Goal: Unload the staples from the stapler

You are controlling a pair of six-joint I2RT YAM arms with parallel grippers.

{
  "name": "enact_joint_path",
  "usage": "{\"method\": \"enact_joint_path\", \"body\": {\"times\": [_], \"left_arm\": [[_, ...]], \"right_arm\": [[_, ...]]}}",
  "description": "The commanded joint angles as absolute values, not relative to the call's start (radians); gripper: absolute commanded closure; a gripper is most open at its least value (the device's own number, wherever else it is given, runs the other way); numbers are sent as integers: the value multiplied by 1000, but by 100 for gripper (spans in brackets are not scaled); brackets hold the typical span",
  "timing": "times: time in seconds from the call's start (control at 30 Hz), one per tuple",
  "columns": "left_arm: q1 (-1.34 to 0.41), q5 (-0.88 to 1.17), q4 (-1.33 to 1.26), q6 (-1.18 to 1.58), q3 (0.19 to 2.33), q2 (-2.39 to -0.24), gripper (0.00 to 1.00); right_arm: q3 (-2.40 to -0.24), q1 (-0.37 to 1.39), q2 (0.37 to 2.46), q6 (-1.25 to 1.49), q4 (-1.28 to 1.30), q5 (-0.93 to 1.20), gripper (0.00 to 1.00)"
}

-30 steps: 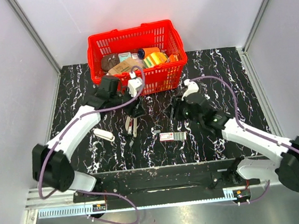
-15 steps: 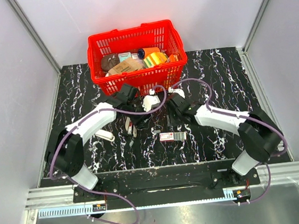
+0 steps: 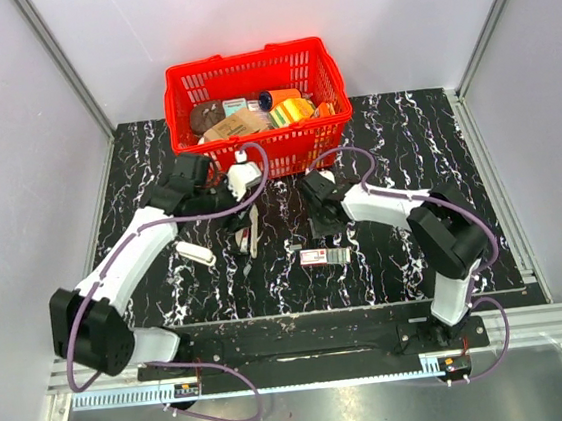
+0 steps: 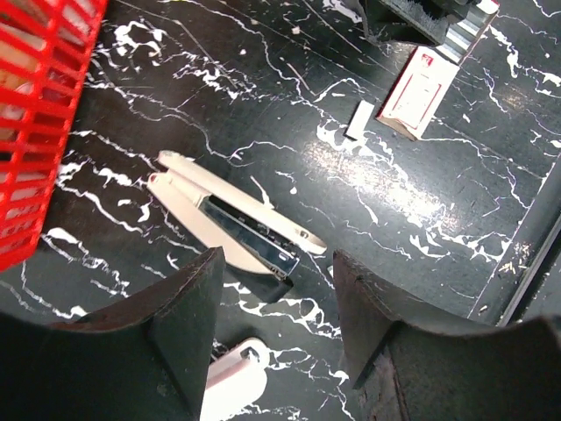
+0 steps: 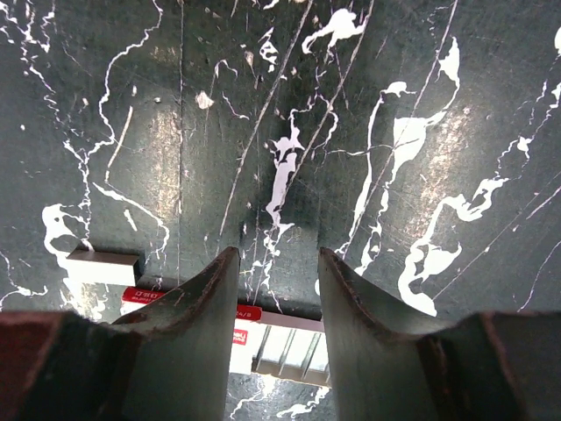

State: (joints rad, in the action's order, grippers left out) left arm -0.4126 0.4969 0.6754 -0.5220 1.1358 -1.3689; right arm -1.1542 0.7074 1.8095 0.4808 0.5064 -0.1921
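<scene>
The stapler (image 3: pixel 247 236) (image 4: pixel 223 215) lies spread open on the black marble table, its two cream arms apart and the metal channel showing. My left gripper (image 3: pixel 243 206) (image 4: pixel 276 285) hovers just over the stapler's free end, open and holding nothing. My right gripper (image 3: pixel 316 219) (image 5: pixel 278 263) is open and empty too, low over bare table just behind the red-and-white staple box (image 3: pixel 324 256) (image 5: pixel 298 344). A short strip of staples (image 3: pixel 293 246) (image 4: pixel 359 120) (image 5: pixel 103 267) lies loose on the table beside that box.
A red basket (image 3: pixel 325 130) (image 4: pixel 61 53) full of odds and ends stands at the back, close behind both wrists. A small white oblong piece (image 3: pixel 195 253) (image 4: pixel 232 381) lies left of the stapler. White walls close in both sides.
The left arm has swung back to the left, and its gripper now sits just behind the stapler. The right gripper has come down near the staple box, its jaws a little narrower.
</scene>
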Motion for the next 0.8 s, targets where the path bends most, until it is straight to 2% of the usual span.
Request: {"method": "enact_joint_path", "body": {"times": [0.0,0.37,0.77], "left_arm": [[-376,526,710,-514,1100,-1278,43],[-315,485,750,-506,1014,-1115,41],[-226,460,827,-540,965,-956,40]], "right_arm": [[-1224,701,1845,462,555,-183,53],[-1256,701,1908,466,606,-140,54],[-1203,701,1884,512,609,-95,59]]}}
